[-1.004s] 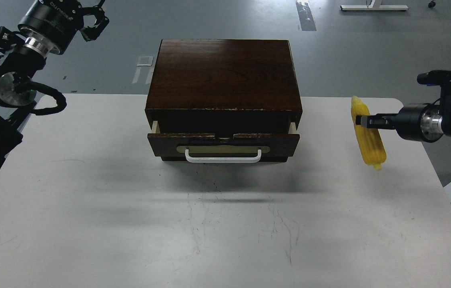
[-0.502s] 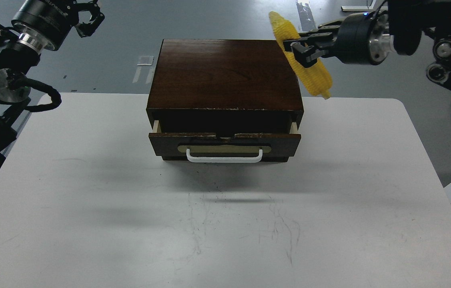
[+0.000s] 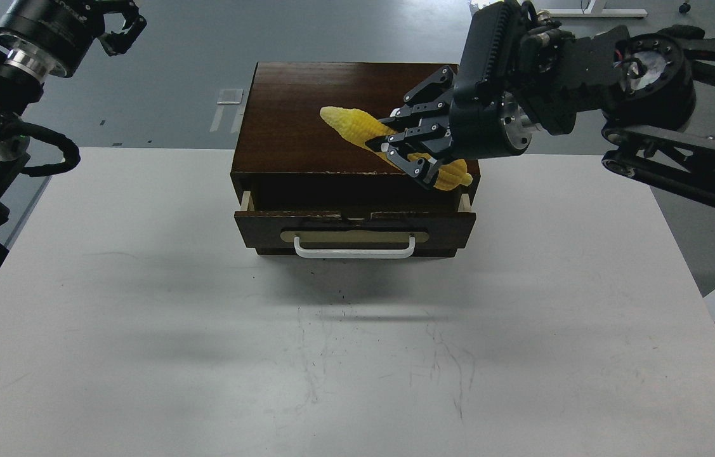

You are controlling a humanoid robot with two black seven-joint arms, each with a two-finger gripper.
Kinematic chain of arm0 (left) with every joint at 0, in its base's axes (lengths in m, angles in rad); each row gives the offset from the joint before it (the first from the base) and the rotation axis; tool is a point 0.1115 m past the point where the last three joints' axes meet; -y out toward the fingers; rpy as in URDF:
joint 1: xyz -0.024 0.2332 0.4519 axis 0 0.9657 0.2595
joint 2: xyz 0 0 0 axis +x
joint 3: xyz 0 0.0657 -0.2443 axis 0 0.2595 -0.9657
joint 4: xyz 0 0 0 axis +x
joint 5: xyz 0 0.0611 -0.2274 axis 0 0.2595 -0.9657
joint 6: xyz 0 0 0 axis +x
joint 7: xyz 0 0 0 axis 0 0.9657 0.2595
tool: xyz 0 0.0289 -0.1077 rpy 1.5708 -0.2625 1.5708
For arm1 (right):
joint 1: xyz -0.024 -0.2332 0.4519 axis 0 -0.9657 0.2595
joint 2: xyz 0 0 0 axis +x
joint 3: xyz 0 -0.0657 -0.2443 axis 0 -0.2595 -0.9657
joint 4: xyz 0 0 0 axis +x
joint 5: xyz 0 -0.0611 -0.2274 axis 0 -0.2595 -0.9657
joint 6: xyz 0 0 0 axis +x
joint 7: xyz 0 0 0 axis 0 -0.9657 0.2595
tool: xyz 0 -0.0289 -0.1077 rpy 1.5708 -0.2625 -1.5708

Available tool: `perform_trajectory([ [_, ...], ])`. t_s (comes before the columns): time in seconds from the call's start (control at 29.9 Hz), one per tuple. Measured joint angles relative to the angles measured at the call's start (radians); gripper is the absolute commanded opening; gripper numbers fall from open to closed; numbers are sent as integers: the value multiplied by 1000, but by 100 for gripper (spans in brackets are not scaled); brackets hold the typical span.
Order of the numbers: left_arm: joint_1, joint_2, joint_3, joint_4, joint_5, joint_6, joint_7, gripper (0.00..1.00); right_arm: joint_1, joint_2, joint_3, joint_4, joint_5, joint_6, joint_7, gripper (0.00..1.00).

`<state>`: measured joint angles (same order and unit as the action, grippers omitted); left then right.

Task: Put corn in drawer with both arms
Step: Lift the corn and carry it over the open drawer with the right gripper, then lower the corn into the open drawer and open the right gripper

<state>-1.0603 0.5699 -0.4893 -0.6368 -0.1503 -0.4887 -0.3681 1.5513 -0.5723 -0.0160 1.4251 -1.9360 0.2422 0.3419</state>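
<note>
Right black claw gripper [image 3: 403,147] is clamped on the slim bright-yellow bumpy corn cob [image 3: 357,127], held above the dark brown wooden box [image 3: 306,120], tip toward 10 o'clock. The dark brown drawer [image 3: 354,230] with white bar handle stands partly open. Left black gripper [image 3: 121,25], at 10 o'clock from the box, has its fingers apart.

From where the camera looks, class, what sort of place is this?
Probably a robotics lab or test room: a plain white table, grey floor with tape marks, and a desk base behind.
</note>
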Motion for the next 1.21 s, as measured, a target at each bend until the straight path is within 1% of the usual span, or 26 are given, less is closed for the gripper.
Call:
perform_trajectory([
  [0.27,3,-2,0,0,0,0,0,98,-57,4,-12,-8,-65,-32,4,4],
  [0.5,10,-1,0,2,0,0,-2,98,-73,5,-45,-27,-91,-68,4,7],
  [0.54,11,-1,0,2,0,0,-2,98,-73,9,-46,-31,-99,-70,4,10],
  [0.57,11,-1,-1,2,0,0,-3,98,-74,12,-46,-35,-105,-71,4,10],
  [0.8,11,0,-2,1,-2,0,-5,98,-74,55,-47,-72,-119,-81,4,10],
  [1.04,16,2,-2,2,-3,0,-7,98,-89,79,-46,-74,-117,-142,4,10],
  [1.21,22,2,-2,2,-3,0,-9,98,-95,96,-47,-95,-120,-155,5,11],
])
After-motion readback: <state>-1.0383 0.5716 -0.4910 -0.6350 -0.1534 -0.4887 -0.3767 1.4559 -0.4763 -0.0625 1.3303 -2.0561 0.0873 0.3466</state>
